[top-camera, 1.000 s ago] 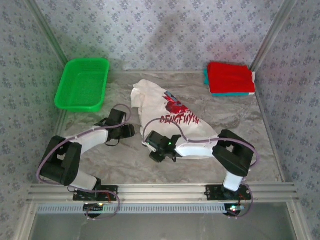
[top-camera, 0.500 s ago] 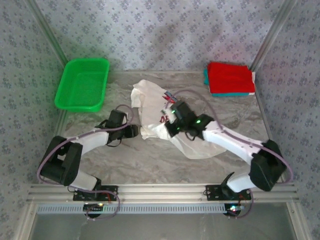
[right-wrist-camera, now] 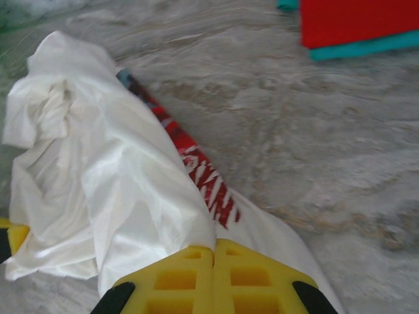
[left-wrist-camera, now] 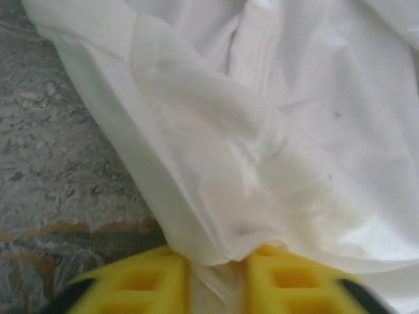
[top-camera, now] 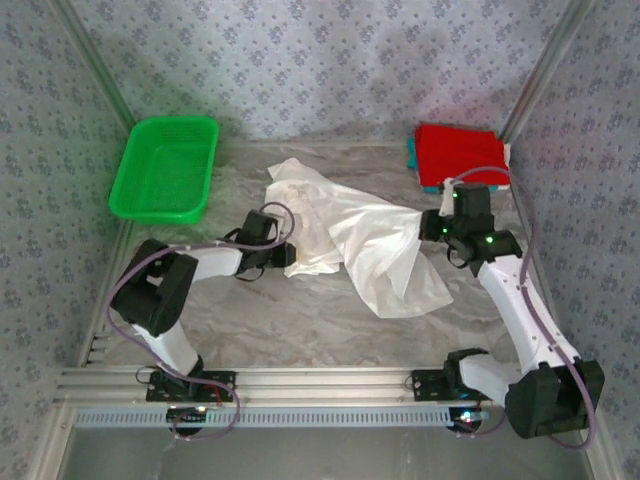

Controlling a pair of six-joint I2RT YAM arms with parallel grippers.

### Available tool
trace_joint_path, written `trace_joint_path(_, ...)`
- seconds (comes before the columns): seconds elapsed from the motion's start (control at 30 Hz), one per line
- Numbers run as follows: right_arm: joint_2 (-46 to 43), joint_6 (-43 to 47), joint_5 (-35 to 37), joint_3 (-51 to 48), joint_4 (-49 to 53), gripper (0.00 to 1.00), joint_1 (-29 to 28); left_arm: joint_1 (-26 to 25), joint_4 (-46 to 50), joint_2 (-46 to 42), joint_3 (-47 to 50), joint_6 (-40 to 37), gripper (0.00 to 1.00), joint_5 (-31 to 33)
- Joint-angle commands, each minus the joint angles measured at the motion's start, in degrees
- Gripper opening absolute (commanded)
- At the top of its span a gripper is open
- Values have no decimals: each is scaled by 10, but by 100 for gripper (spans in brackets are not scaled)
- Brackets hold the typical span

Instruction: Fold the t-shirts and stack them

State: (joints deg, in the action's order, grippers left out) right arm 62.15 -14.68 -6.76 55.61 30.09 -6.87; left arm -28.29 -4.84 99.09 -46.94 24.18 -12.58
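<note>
1. I am watching the soft white cloth t-shirt (top-camera: pixel 370 240) lying rumpled across the middle of the grey marbled bench (top-camera: pixel 300 320), with its red print peeking out of a fold.
2. The left gripper (left-wrist-camera: pixel 216 265) is pinching the shirt's left edge, its jaws narrow with cloth between them.
3. The right gripper (top-camera: pixel 432 226) is clamping the shirt's right end, its fingers pressed together on the fabric.
4. The folded red shirt (right-wrist-camera: pixel 353 19) is resting on the folded teal shirt (right-wrist-camera: pixel 357 49) at the far right corner. The green plastic mesh basket (top-camera: pixel 125 170) is sitting at the far left corner.
</note>
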Motion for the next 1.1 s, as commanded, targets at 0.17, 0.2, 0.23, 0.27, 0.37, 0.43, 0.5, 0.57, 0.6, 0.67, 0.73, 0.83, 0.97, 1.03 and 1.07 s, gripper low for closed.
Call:
trace_joint_path(0.17, -4, -28, 19, 67, 66, 0, 109, 2, 63, -82, -23, -13, 0, 116)
trace_joint_path(0.2, -7, -26, 25, 77, 67, 0, 118, 5, 79, -105, -20, -15, 0, 137)
trace_joint_path(0.23, -10, -25, 38, 94, 73, 0, 125, 11, 103, -134, -19, -17, 0, 161)
trace_joint_path(0.27, -12, -24, 53, 112, 79, 0, 130, 20, 129, -160, -20, -19, 0, 178)
trace_joint_path(0.37, -22, -30, 79, 160, 91, 0, 142, 55, 194, -232, -23, -36, 0, 190)
trace_joint_path(0.43, -34, -36, 89, 175, 90, 0, 146, 75, 234, -275, -33, -49, 0, 198)
trace_joint_path(0.5, -42, -39, 94, 187, 91, 0, 146, 83, 269, -312, -45, -72, 0, 198)
trace_joint_path(0.57, -52, -50, 101, 195, 95, 0, 148, 85, 309, -346, -56, -84, 0, 190)
trace_joint_path(0.6, -57, -55, 102, 195, 96, 0, 148, 85, 323, -358, -57, -84, 0, 178)
trace_joint_path(0.67, -65, -64, 104, 188, 99, 0, 149, 85, 343, -382, -41, -82, 1, 133)
trace_joint_path(0.73, -63, -69, 109, 176, 107, 0, 152, 85, 353, -395, -14, -75, 23, 91)
trace_joint_path(0.83, -61, -82, 103, 150, 116, 0, 160, 80, 371, -420, 23, -53, 47, 78)
trace_joint_path(0.97, -53, -96, 106, 99, 120, 0, 182, 80, 349, -518, 70, -30, 61, 110)
trace_joint_path(1.03, -35, -91, 71, 82, 103, 27, 194, 81, 306, -549, 90, -30, 79, 115)
trace_joint_path(1.07, -21, -91, 53, 79, 98, 27, 196, 81, 283, -546, 94, -34, 79, 110)
